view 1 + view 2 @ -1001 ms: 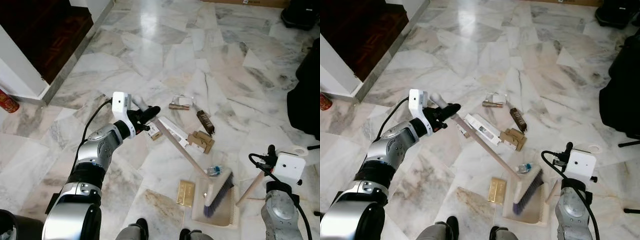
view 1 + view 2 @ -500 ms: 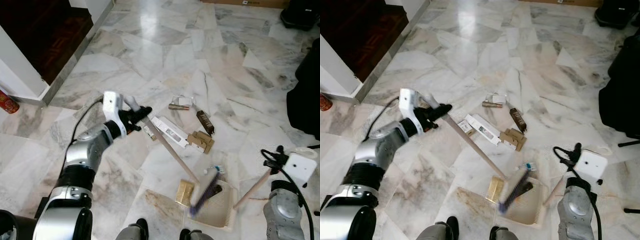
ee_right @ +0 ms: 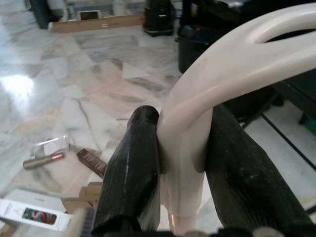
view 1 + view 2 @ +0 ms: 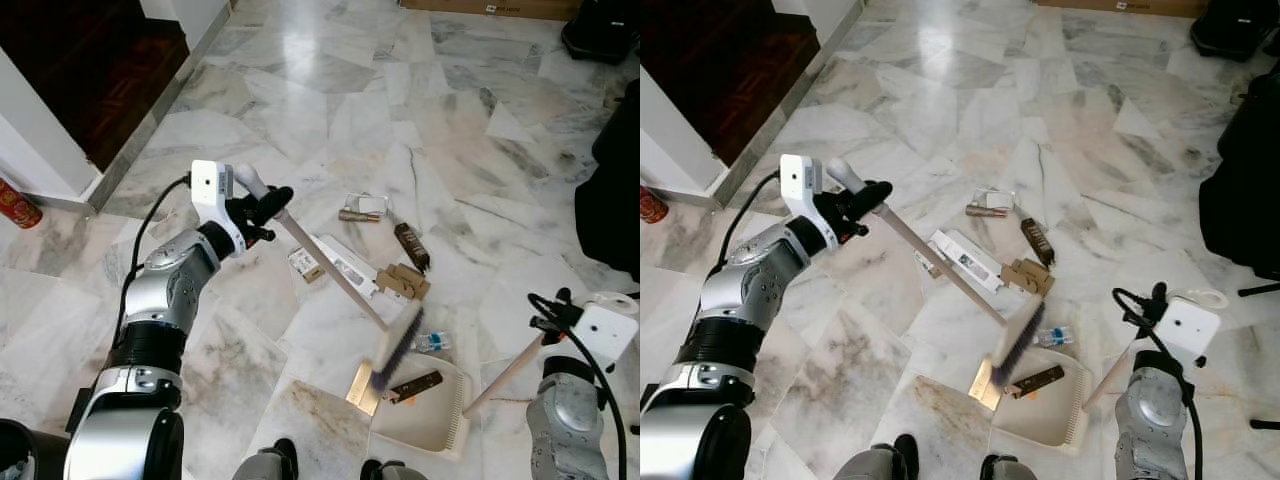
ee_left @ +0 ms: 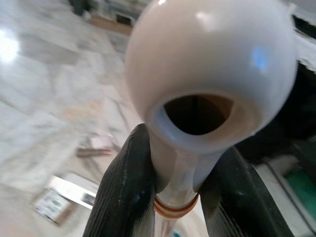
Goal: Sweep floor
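Broom slants from centre-left of the frame to its blurred head at the dustpan lower right, left gripper clamped on its handle top; right gripper is clamped on the dustpan's handle; a brown bar lies inside, litter scattered above

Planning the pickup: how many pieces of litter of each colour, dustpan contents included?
White: 2, long box, small carton
Gold: 2, flat box, tube
Brown: 3, cardboard, wrapped bar, stick in dustpan
Clear: 2, packet, small bottle
Total: 9
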Controlling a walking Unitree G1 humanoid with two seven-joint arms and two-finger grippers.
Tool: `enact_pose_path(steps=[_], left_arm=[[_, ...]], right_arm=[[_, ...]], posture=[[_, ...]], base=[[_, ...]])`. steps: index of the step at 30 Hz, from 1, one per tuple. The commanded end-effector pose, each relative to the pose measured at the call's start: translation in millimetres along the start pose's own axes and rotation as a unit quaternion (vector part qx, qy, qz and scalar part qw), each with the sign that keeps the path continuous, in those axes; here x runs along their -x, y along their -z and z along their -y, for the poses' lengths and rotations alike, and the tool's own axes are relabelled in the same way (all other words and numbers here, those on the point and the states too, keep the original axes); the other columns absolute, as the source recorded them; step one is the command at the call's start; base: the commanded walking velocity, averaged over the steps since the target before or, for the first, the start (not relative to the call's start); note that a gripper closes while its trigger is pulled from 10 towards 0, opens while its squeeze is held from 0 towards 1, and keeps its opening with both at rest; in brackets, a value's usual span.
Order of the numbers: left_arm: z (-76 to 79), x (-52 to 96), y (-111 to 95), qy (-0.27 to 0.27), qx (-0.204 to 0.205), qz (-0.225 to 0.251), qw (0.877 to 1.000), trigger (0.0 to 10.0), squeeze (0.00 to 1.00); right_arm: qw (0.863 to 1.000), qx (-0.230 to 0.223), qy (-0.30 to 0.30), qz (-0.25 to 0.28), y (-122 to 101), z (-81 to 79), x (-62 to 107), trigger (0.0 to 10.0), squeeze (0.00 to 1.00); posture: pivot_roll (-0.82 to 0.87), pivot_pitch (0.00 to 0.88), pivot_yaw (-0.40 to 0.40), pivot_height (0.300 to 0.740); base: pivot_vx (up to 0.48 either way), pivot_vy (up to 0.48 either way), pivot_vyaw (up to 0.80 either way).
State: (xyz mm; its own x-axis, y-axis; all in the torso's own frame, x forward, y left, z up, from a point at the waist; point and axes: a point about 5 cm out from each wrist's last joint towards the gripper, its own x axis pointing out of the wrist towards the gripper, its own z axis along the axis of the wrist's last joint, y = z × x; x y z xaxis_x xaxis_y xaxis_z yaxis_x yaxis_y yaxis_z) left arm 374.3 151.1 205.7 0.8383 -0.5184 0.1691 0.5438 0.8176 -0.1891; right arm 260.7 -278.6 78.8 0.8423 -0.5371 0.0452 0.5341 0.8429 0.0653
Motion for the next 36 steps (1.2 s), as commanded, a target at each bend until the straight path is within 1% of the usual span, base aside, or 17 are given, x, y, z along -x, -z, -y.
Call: enact_pose_path(steps=[1, 3, 6, 12, 21, 23, 25, 26, 27, 28, 29, 30, 31, 32, 34, 36], left_arm=[[-7.9, 2.7, -5.9, -0.026, -0.006, 0.021, 0.999, 10.0, 0.0], [-8.6, 3.0, -4.2, -0.033, -0.011, 0.02, 0.999, 10.0, 0.0], [-7.9, 3.1, 0.1, -0.039, -0.009, 0.018, 0.999, 10.0, 0.0], [-6.0, 2.3, 5.9, -0.038, -0.028, 0.01, 0.999, 10.0, 0.0], [-7.7, 1.4, 3.5, -0.051, -0.027, 0.023, 0.998, 10.0, 0.0], [-9.7, 1.6, 1.1, -0.061, -0.024, 0.032, 0.997, 10.0, 0.0], [-14.9, 3.1, -0.6, -0.088, -0.028, 0.042, 0.995, 10.0, 0.0], [-18.2, 4.7, 0.3, -0.106, -0.036, 0.043, 0.993, 10.0, 0.0], [-23.9, 9.3, 4.4, -0.144, -0.074, 0.039, 0.986, 10.0, 0.0], [-25.9, 12.9, 10.5, -0.163, -0.087, 0.032, 0.982, 10.0, 0.0], [-25.9, 12.9, 10.5, -0.163, -0.087, 0.032, 0.982, 10.0, 0.0], [-25.7, 17.0, 17.3, -0.176, -0.1, 0.028, 0.979, 10.0, 0.0], [-20.7, 21.9, 25.4, -0.179, -0.134, 0.027, 0.974, 10.0, 0.0], [-20.7, 21.9, 25.4, -0.179, -0.134, 0.027, 0.974, 10.0, 0.0], [-14.6, 22.6, 27.2, -0.173, -0.166, 0.032, 0.97, 10.0, 0.0], [-10.5, 22.2, 28.2, -0.172, -0.189, 0.035, 0.966, 10.0, 0.0]], right_arm=[[0.999, -0.044, 0.011, 0.006, -3.9, 4.8, 2.7, 10.0, 0.0], [0.999, -0.044, 0.012, 0.014, -7.9, 6.6, 2.2, 10.0, 0.0], [0.998, -0.06, 0.01, 0.035, -18.3, 7.1, 0.7, 10.0, 0.0], [0.996, -0.072, 0.01, 0.056, -31.8, 5.7, -1.6, 10.0, 0.0], [0.994, -0.071, 0.01, 0.076, -46.2, 8.1, -4.9, 10.0, 0.0], [0.994, -0.071, 0.01, 0.081, -50.1, 9.6, -6.2, 10.0, 0.0], [0.994, -0.072, 0.007, 0.083, -54.0, 9.1, -7.1, 10.0, 0.0], [0.994, -0.073, 0.005, 0.084, -55.0, 7.8, -7.0, 10.0, 0.0], [0.994, -0.075, 0.0, 0.084, -56.2, 4.2, -6.4, 10.0, 0.0], [0.993, -0.077, -0.005, 0.084, -56.3, 1.4, -5.5, 10.0, 0.0], [0.993, -0.077, -0.005, 0.084, -56.3, 1.4, -5.5, 10.0, 0.0], [0.993, -0.078, -0.009, 0.084, -56.3, -1.8, -4.6, 10.0, 0.0], [0.993, -0.079, -0.014, 0.083, -56.7, -6.1, -3.3, 10.0, 0.0], [0.993, -0.079, -0.014, 0.083, -56.7, -6.1, -3.3, 10.0, 0.0], [0.993, -0.076, -0.02, 0.083, -57.5, -9.0, -3.0, 10.0, 0.0], [0.994, -0.063, -0.032, 0.083, -58.0, -12.1, -3.2, 10.0, 0.0]], posture=[[0.08, 0.165, 0.069, 0.74], [0.08, 0.164, 0.069, 0.74], [0.07, 0.162, 0.068, 0.74], [0.07, 0.157, 0.069, 0.74], [0.07, 0.144, 0.066, 0.74], [0.07, 0.143, 0.066, 0.74], [0.06, 0.134, 0.066, 0.74], [0.06, 0.125, 0.068, 0.74], [0.06, 0.125, 0.068, 0.74], [0.06, 0.116, 0.07, 0.74], [0.06, 0.116, 0.07, 0.74], [0.05, 0.109, 0.067, 0.74], [0.05, 0.103, 0.061, 0.74], [0.05, 0.103, 0.061, 0.74], [0.05, 0.098, 0.056, 0.74], [0.05, 0.086, 0.049, 0.74]], base=[[0.0, 0.0, 0.0], [0.0, 0.0, 0.0], [0.0, 0.0, 0.0], [0.0, 0.0, 0.0], [0.0, 0.0, 0.0], [0.0, 0.0, 0.0], [0.0, 0.0, 0.0], [0.0, 0.0, 0.0], [0.0, 0.0, 0.0], [0.0, 0.0, 0.0], [0.0, 0.0, 0.0], [0.0, 0.0, 0.0], [0.0, 0.0, 0.0], [0.0, 0.0, 0.0], [0.0, 0.0, 0.0], [0.0, 0.0, 0.0]])
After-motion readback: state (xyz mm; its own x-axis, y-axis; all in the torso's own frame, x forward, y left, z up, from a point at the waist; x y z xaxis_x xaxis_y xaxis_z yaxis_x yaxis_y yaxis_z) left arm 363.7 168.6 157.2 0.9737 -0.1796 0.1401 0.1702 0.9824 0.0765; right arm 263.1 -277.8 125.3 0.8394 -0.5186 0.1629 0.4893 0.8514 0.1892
